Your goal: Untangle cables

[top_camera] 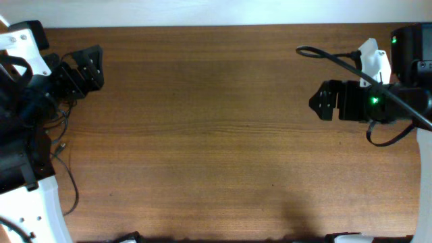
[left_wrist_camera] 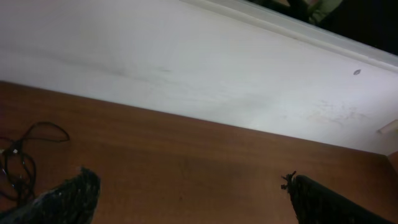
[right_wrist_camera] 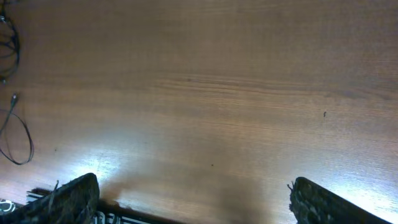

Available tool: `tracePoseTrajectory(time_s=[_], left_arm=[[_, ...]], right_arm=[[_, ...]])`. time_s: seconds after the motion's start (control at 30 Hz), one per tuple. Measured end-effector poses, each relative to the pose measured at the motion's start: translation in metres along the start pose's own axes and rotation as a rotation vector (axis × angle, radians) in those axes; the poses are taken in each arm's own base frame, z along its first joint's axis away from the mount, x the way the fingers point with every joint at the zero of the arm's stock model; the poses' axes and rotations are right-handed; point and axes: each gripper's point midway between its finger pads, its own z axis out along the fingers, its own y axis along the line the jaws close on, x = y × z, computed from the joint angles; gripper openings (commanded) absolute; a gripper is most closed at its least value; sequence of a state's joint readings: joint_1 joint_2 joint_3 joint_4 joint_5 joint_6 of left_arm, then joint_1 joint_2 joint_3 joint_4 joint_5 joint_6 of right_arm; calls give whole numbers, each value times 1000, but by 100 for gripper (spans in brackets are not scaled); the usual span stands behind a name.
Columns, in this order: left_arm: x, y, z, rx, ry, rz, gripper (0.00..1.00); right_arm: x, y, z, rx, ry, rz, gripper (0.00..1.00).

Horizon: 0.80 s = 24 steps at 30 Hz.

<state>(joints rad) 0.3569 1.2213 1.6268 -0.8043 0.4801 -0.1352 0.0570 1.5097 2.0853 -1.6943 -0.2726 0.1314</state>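
Overhead: thin black cables (top_camera: 62, 144) bunched at brown wooden bench's (top_camera: 216, 135) left edge by left gripper (top_camera: 96, 67); right gripper (top_camera: 317, 101) well apart; both released.

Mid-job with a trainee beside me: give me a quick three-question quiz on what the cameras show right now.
1. True or false: the left gripper is shut on the cables.
2. Multiple choice: in the overhead view the cables lie A) at the middle of the table, B) by the left arm, C) under the right gripper.
3. Fill in: both grippers' jaws stand ____.
Key: 1 false; 2 B; 3 open.
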Motion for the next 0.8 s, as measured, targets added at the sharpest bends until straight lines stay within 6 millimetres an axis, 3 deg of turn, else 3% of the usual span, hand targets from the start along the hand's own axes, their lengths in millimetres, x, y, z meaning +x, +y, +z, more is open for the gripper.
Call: tracePoseTrajectory(time_s=[0.13, 0.27, 0.37, 0.4, 0.57, 0.63, 0.7, 0.73, 0.8], left_arm=[[0, 0, 0, 0, 1, 0, 99], [0, 0, 0, 0, -1, 1, 99], [0, 0, 0, 1, -1, 1, 99], [1, 0, 0, 3, 3, -1, 99], [1, 0, 1, 3, 4, -2, 99], [0, 0, 1, 3, 2, 0, 99], [0, -1, 1, 4, 1, 0, 99], [0, -1, 1, 4, 2, 0, 99], [1, -1, 1, 4, 5, -2, 99]], right_arm=[[-45, 2, -13, 20, -229, -129, 99], [-64, 9, -36, 33, -529, -316, 99], [-55, 6, -37, 47, -719, -383, 99], [-37, -1, -22, 52, -746, -390, 99], [0, -34, 2, 122, -984, -394, 99], [28, -48, 28, 143, -1053, -400, 99], [41, -55, 41, 149, -1111, -408, 99], [59, -63, 63, 151, -1115, -409, 99], [72, -70, 81, 154, -1127, -411, 99]])
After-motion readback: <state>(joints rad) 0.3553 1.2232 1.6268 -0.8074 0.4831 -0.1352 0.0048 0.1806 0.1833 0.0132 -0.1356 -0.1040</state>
